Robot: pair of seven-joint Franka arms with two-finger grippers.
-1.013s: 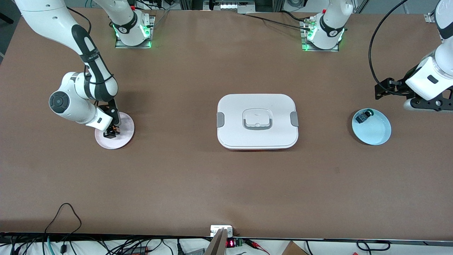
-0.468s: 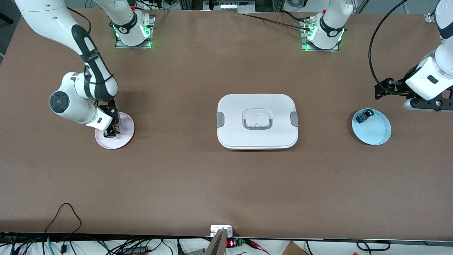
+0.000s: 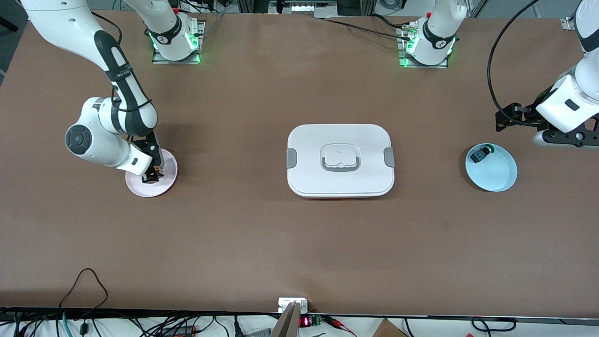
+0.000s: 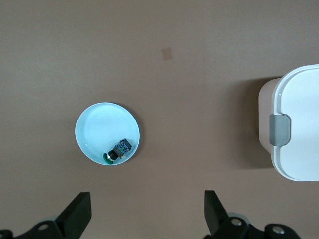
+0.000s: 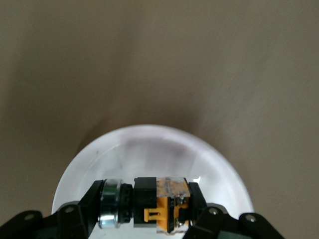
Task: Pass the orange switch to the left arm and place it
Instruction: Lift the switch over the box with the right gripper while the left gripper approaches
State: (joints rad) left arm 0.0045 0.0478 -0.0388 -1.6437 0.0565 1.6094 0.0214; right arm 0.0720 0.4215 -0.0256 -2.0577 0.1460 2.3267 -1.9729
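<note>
Orange switch (image 5: 162, 203) sat clamped between the two fingers (image 5: 202, 201) of my right tool (image 3: 150, 177), lying crosswise in the grip with its round capped end toward one finger and its orange band toward the other. My right tool was low over the pink plate (image 3: 164, 183), and from the right wrist view the pale dish spread directly under the switch; I could not tell whether the switch touched the plate or hung just clear of it. That plate rested on the brown surface (image 3: 243, 234) at my right arm's end.

Well apart from my right tool, toward the middle of the surface, stood the box (image 3: 340, 160), white, lid on, with a grey clip on each short side and a grey-outlined handle in its centre.

My left tool (image 4: 144, 216) waited up in the air at my left arm's end, its fingers (image 4: 77, 214) spread wide apart and holding nothing. Beneath it, in the left wrist view, lay a light blue plate (image 4: 94, 132) carrying a small black-grey block (image 4: 118, 150) with a green tip, set close to the plate's rim. One end of the box showed in that same view, well apart from the blue plate.
</note>
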